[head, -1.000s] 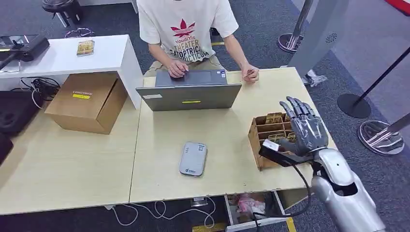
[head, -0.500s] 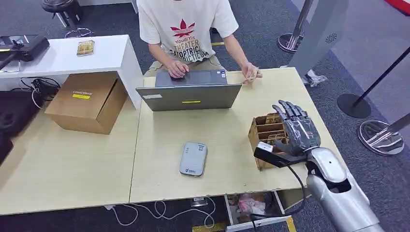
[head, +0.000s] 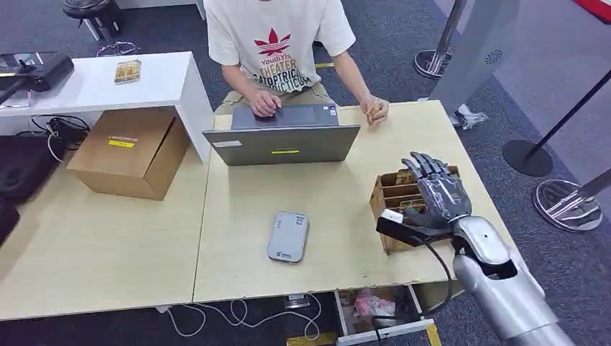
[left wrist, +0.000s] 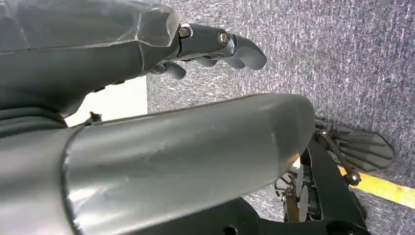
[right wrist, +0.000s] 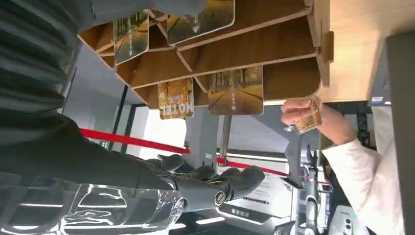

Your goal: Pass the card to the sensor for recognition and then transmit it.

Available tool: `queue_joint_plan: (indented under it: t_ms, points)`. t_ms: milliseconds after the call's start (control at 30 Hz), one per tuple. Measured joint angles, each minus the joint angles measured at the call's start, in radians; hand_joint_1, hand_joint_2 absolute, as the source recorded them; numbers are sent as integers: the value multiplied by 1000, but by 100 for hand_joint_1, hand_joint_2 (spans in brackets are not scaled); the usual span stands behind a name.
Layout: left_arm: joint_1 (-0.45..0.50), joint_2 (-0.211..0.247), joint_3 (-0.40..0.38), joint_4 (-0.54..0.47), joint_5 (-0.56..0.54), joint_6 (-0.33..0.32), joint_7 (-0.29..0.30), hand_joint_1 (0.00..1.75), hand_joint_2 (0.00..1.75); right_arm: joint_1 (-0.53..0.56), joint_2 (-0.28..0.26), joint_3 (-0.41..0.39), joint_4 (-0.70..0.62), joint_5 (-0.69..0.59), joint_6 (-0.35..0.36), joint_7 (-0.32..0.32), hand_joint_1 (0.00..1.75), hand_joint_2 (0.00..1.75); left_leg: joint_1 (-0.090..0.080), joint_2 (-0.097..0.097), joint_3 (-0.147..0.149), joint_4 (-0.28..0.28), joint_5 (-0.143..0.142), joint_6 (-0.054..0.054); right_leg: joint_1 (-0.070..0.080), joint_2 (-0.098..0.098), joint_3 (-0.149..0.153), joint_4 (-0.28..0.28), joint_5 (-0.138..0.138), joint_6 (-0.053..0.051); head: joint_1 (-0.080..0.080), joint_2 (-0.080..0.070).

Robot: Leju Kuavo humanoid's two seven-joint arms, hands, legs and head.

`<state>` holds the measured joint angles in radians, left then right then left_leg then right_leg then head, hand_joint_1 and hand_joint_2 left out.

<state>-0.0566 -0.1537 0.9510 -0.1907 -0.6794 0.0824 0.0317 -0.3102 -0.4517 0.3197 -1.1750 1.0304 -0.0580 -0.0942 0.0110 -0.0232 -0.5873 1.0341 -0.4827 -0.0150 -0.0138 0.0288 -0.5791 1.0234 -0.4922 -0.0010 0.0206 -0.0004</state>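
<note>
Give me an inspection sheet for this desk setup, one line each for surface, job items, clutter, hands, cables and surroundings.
Surface: light wooden table, mostly bare at the near left.
Job's things: wooden card rack holding cards; grey card sensor flat mid-table.
Clutter: cardboard box; laptop in use by a person, who holds a card.
Hands: right hand over the rack, fingers apart, holding nothing; left hand hangs over carpet, fingers open.
Cables: white cable loops below the table's front edge; a black one runs from the right wrist.
Surroundings: white side desk, stanchion bases on grey carpet.
</note>
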Motion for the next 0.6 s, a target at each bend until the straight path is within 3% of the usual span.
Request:
queue_joint_plan:
  t_ms: [100, 200, 433, 467, 500, 567, 600]
  points:
    - [0, 1, 0, 0, -2, -2, 0, 0, 0, -2, -4, 0, 19, -2, 0, 0, 56, 175, 0, 0, 0, 0, 0, 0, 0, 0, 0, 0, 0, 0, 0, 0]
    - [0, 2, 0, 0, -2, -3, 0, 0, 0, -2, -5, 2, 34, -4, -5, 5, 61, 175, 0, 0, 0, 0, 0, 0, 0, 0, 0, 0, 0, 0, 0, 0]
    - [0, 5, 0, 0, -2, -6, 0, 0, 0, -2, -6, 2, 52, -5, -14, 14, 54, 175, 0, 0, 0, 0, 0, 0, 0, 0, 0, 0, 0, 0, 0, 0]
    - [0, 5, 0, 0, -2, -6, 0, 0, 0, -2, -8, 2, 52, -5, -14, 14, 77, 175, 0, 0, 0, 0, 0, 0, 0, 0, 0, 0, 0, 0, 0, 0]
    - [0, 5, 0, 0, -3, -7, 0, 0, 0, -2, -9, 2, 52, -5, -14, 14, 134, 175, 0, 0, 0, 0, 0, 0, 0, 0, 0, 0, 0, 0, 0, 0]
    - [0, 5, 0, 0, -3, -7, 0, 0, 0, -2, -11, 2, 53, -5, -14, 14, 126, 175, 0, 0, 0, 0, 0, 0, 0, 0, 0, 0, 0, 0, 0, 0]
    - [0, 6, 0, 0, -3, -7, 0, 0, 0, -2, -11, 2, 54, -5, -14, 14, 103, 175, 0, 0, 0, 0, 0, 0, 0, 0, 0, 0, 0, 0, 0, 0]
